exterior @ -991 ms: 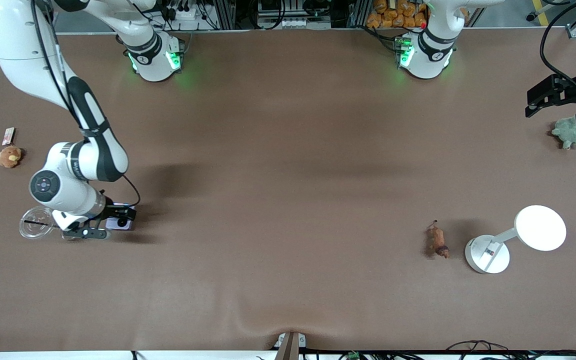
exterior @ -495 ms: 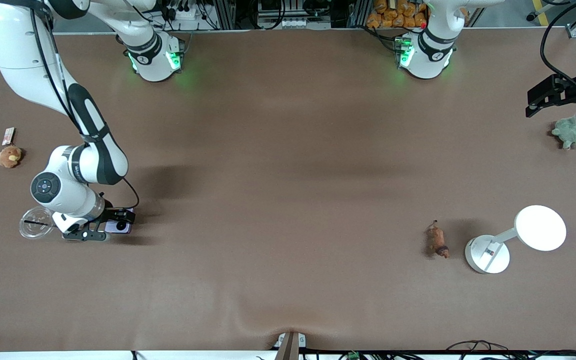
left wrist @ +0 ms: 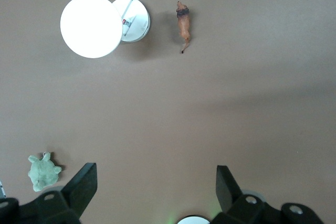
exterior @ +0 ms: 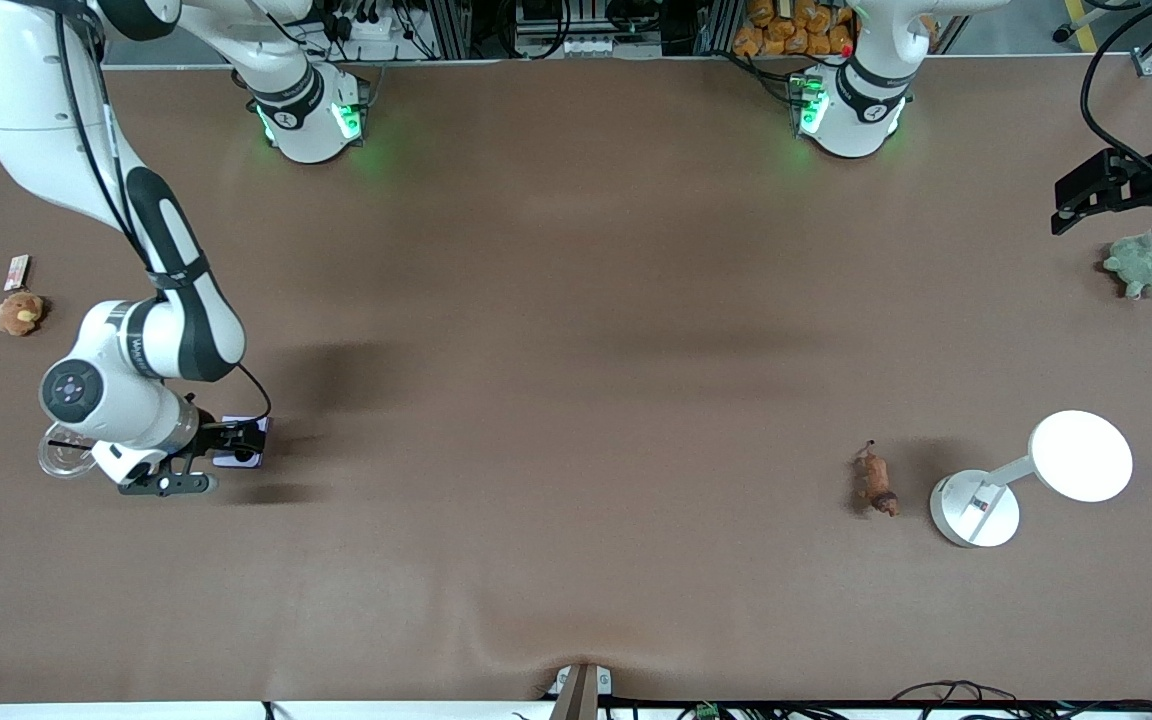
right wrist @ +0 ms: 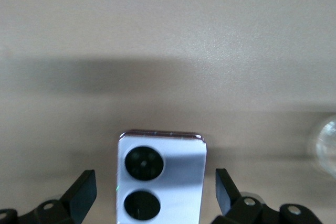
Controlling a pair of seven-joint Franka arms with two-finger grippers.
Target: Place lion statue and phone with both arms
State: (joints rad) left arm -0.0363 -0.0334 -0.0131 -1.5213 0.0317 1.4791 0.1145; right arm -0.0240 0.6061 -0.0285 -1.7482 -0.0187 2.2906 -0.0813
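The phone [exterior: 239, 456], pale lavender with two black camera circles, lies flat on the table near the right arm's end. My right gripper [exterior: 208, 460] is low over it and open. In the right wrist view the phone [right wrist: 161, 174] sits between the spread fingers [right wrist: 79, 192] without touching them. The lion statue [exterior: 876, 482], small and reddish-brown, lies on the table beside the white lamp; it also shows in the left wrist view [left wrist: 183, 24]. My left gripper [exterior: 1106, 190] waits high over the left arm's end of the table, open and empty [left wrist: 155, 190].
A white desk lamp [exterior: 1036, 475] stands beside the lion, toward the left arm's end. A green plush toy [exterior: 1141, 265] lies under the left gripper. A clear cup [exterior: 58, 458], a brown plush toy [exterior: 19, 312] and a small packet [exterior: 16, 270] lie near the right arm's end.
The right arm's wrist has shifted a little toward the bottom edge of the front view, and more of the phone shows. The left arm and the lion have not moved.
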